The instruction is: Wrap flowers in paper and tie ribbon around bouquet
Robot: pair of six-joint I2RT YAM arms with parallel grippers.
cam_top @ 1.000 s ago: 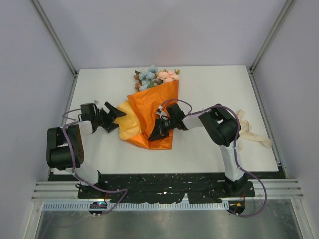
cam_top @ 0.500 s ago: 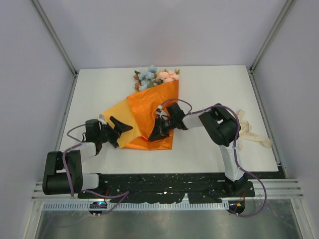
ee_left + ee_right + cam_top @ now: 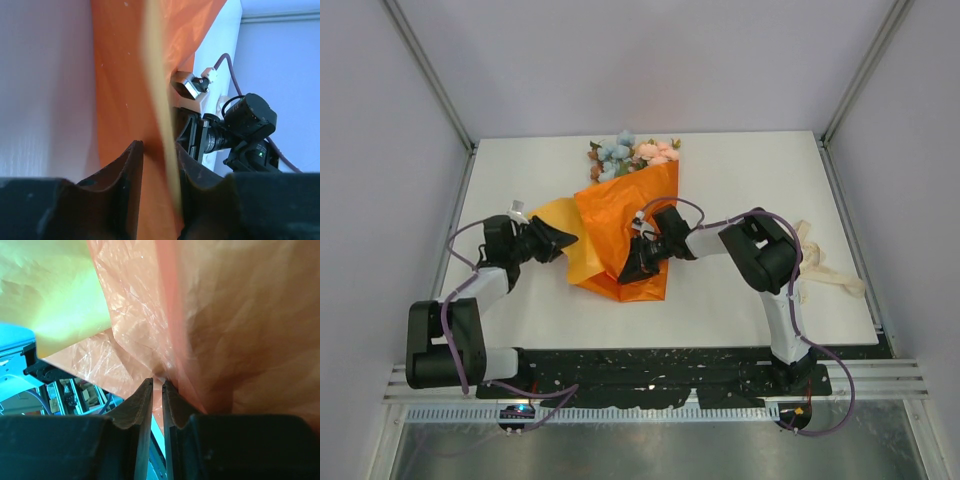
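paper [image 3: 620,210] edge inside part-open left claw [image 3: 559,239], right claw [image 3: 626,272] clamped on paper fold

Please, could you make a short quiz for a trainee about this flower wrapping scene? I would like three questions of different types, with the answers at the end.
1. True or false: the ribbon lies loose, not touching the paper.
2. The flowers stick out of the paper at its: A) far end, B) near end, C) left side.
3. Fill in: the right gripper has its fingers shut on the ____.

Key: 1 true; 2 A; 3 paper.
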